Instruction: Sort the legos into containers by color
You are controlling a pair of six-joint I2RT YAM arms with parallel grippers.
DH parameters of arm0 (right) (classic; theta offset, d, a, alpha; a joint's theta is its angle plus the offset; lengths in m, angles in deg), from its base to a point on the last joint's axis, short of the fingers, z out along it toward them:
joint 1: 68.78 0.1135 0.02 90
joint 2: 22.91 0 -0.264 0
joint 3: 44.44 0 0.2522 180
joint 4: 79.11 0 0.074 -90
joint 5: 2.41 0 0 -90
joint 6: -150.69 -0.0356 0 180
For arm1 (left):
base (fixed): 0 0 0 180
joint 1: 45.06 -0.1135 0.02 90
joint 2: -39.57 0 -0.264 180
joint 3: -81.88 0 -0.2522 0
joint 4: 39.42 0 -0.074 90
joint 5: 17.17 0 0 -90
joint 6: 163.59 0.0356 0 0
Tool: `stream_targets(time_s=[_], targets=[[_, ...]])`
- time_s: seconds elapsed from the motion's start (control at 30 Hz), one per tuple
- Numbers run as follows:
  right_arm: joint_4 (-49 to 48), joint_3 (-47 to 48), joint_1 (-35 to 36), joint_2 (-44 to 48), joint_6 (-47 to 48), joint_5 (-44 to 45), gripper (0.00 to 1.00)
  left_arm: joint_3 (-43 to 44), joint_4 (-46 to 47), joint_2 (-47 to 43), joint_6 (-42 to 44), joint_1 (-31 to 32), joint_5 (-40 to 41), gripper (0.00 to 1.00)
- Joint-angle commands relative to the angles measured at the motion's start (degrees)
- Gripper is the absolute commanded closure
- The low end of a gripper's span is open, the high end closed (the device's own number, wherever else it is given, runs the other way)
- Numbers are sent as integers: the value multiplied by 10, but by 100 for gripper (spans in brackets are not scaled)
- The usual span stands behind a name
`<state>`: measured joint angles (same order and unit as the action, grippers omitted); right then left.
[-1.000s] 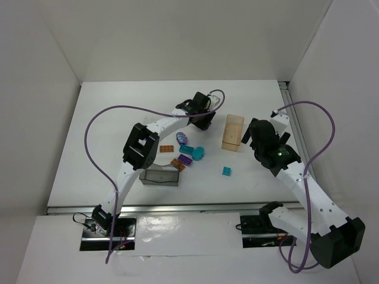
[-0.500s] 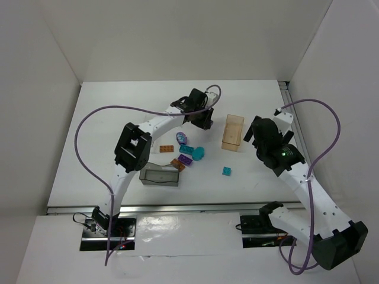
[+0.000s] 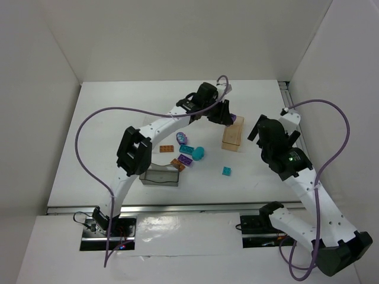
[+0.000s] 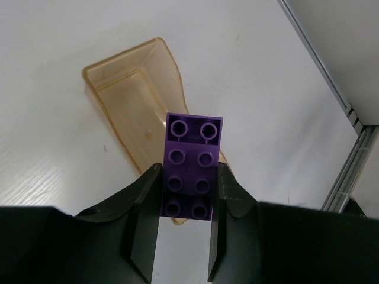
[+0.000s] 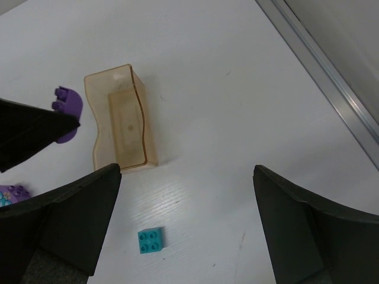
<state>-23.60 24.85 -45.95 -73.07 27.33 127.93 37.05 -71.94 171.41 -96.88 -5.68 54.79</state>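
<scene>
Left tool [image 4: 188, 198] grips purple lego [image 4: 194, 142] (white table [image 4: 278, 100], white walls [image 3: 177, 35]).

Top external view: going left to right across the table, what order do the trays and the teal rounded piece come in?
Smoky grey tray → teal rounded piece → amber clear tray. The small teal brick overlaps that tray's span, so it is left out.

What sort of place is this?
Probably a robotics lab test cell: a white table boxed in by plain white panels, left arm and right arm bolted at its near edge.
</scene>
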Motion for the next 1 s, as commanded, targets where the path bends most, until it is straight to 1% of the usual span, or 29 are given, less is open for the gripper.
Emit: stream_targets(time_s=[0.0,0.03,0.07,0.17,0.2,0.23,0.33,0.37,0.4,0.47,0.5,0.57,0.6,0.63,0.67,0.7,0.73,0.77,0.8,0.87,0.97], targets=[[23,27,-3,12,2,13,0,43,3,33,-30,10,-16,85],[23,27,-3,17,2,13,0,48,3,40,-36,11,-16,85],[23,27,-3,17,2,13,0,48,3,40,-36,11,-16,82],[23,27,-3,17,2,13,0,70,3,51,-36,22,-16,57],[23,27,-3,17,2,13,0,70,3,51,-36,22,-16,52],[23,27,-3,17,2,7,0,70,3,51,-42,22,-16,44],[28,27,-3,17,2,7,0,70,3,34,-42,22,-5,33],[28,27,-3,17,2,7,0,62,3,27,-37,22,8,25],[28,27,-3,17,2,7,0,62,-4,12,-29,22,19,22],[28,27,-3,17,2,7,0,39,-10,-8,-21,22,44,17],[28,27,-3,17,2,2,0,30,-10,-19,-16,22,81,14],[23,21,-3,17,2,2,0,-10,-23,-59,-26,22,147,14],[23,21,-3,17,2,-3,0,-27,-45,-73,-43,22,244,20],[23,21,-3,17,2,-3,0,-50,-50,-88,-72,15,275,23],[23,21,-3,17,2,-3,0,-101,-51,-103,-89,-3,296,23],[18,13,-3,17,2,-11,0,-124,-61,-125,-112,-17,309,19],[12,13,-3,17,2,-11,0,-143,-78,-133,-145,-33,288,15],[12,6,-3,22,2,-11,0,-172,-88,-139,-155,-65,267,10],[5,-2,-3,23,2,-22,0,-186,-100,-139,-168,-75,255,7],[-10,-2,-3,23,18,-39,0,-222,-128,-149,-193,-82,285,1],[-10,-2,-3,-1,18,-67,0,-247,-148,-149,-219,-82,332,1]])
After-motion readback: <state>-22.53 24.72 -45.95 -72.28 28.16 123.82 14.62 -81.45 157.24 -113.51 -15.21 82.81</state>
